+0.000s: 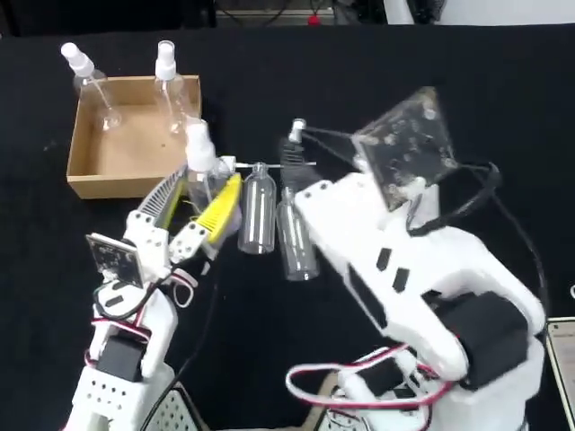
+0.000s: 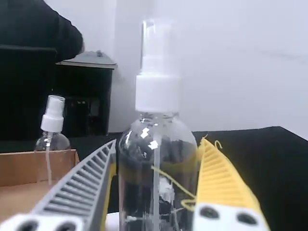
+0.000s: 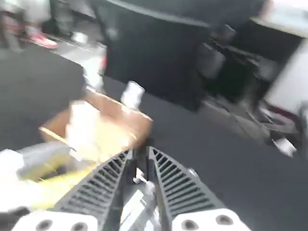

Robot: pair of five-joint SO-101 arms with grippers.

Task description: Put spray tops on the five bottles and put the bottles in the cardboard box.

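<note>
While left hand [image 1: 208, 180] grips clear spray-topped bottle [image 2: 156, 178], cardboard box [image 1: 99, 185] beside

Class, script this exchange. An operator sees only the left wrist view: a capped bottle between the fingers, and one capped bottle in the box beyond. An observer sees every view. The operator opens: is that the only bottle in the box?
Observer: No. The box holds two capped bottles standing in its far corners, the left bottle and the right bottle.
Operator: How many still need tops?
Observer: Two. The bare bottles lie on the table beside the left gripper.
Operator: Where is the other arm?
Observer: The right gripper is near their necks.
</note>
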